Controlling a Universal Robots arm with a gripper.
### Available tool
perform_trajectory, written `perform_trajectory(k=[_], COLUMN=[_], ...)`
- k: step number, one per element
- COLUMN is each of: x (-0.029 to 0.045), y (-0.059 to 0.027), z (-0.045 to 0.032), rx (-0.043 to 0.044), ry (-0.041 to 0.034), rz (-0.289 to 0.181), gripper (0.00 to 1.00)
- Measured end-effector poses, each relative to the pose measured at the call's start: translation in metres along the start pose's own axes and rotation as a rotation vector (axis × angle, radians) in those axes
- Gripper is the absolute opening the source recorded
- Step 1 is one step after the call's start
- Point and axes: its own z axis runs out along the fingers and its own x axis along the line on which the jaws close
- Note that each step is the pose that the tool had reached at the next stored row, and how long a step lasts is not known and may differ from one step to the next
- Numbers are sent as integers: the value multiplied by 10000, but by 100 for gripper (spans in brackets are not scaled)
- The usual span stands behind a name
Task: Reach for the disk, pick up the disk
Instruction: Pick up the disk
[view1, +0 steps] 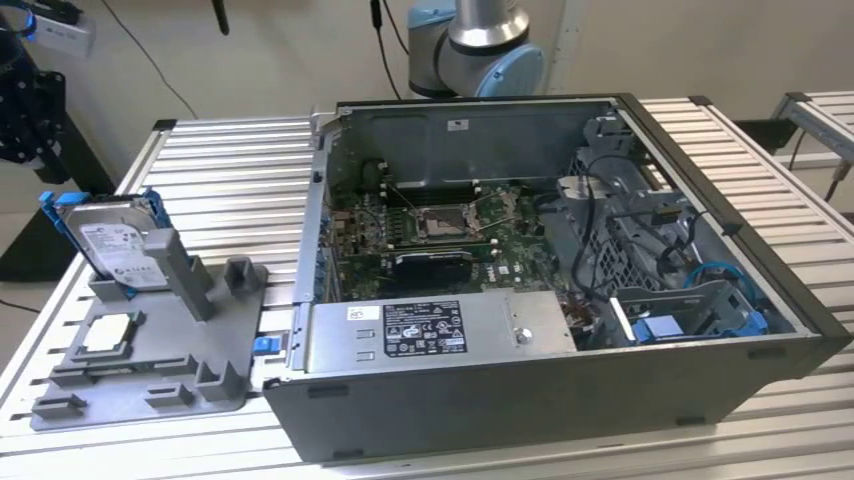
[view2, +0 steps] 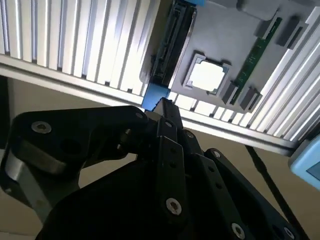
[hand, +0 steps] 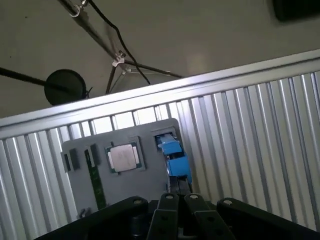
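The disk (view1: 118, 245) stands upright on its edge in a slot at the back of a grey holder tray (view1: 200, 345), near the exterior view's left. It is silver with a white label and a blue frame. Both wrist views show it edge-on: a dark edge with a blue end (view2: 170, 47), and a blue frame top (hand: 173, 156). My gripper (view2: 163, 106) (hand: 176, 196) hangs beyond the table's edge, apart from the disk, with its black fingers together and nothing between them. Its dark body (view1: 24, 100) shows at the exterior view's left edge.
A square silver chip (view1: 107, 335) (view2: 207, 76) (hand: 123, 157) and a green memory stick (view2: 255, 50) (hand: 97, 185) lie in the tray. An open computer case (view1: 534, 300) takes up the slatted table's middle. A tripod (hand: 120, 62) and cables stand on the floor beyond the edge.
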Motion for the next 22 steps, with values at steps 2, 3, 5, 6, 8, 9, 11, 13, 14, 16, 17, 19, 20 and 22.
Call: perform_trajectory(k=[2, 3, 5, 6, 8, 9, 11, 13, 14, 16, 17, 19, 20, 22], x=[0, 0, 0, -1, -1, -1, -1, -1, -1, -1, -1, -1, -1, -1], y=[0, 0, -1, -2, -2, -2, -3, -3, -3, -3, -3, -5, -5, -7], z=[1, 1, 0, 0, 0, 0, 0, 1, 1, 10, 21, 56, 73, 110], rx=[-2, -5, -8, -8, -9, -8, -9, -8, -8, -5, -7, -7, -9, -8], ry=[11, 21, 29, 31, 33, 33, 33, 33, 33, 31, 32, 33, 33, 33], rz=[-382, -734, -1021, -1107, -1136, -1139, -1143, -1148, -1149, -1148, -1149, -1150, -1154, -1170], gripper=[0, 0, 0, 0, 0, 0, 0, 0, 0, 0, 0, 0, 0, 0])
